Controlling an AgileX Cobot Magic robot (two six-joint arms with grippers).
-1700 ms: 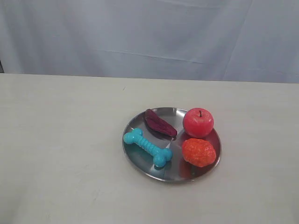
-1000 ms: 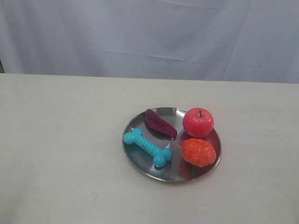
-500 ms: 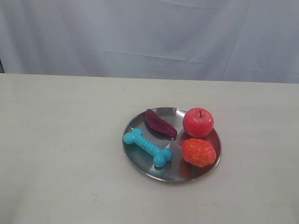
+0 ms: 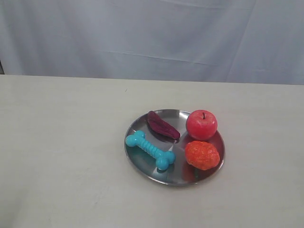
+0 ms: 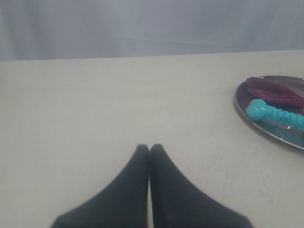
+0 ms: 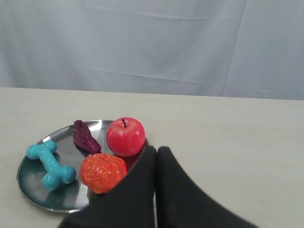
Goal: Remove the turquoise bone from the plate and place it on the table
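Note:
The turquoise bone (image 4: 150,150) lies on the left part of the round steel plate (image 4: 142,164), which sits on the cream table (image 4: 61,142). In the left wrist view one knobbed end of the bone (image 5: 273,115) shows on the plate (image 5: 241,105), well away from my left gripper (image 5: 149,148), which is shut and empty over bare table. In the right wrist view the bone (image 6: 49,165) lies at the plate's (image 6: 28,192) far side from my right gripper (image 6: 156,151), also shut and empty. Neither gripper appears in the exterior view.
A red apple (image 4: 201,124), an orange bumpy fruit (image 4: 202,155) and a dark purple piece (image 4: 162,126) share the plate with the bone. A grey cloth backdrop (image 4: 152,38) hangs behind the table's far edge.

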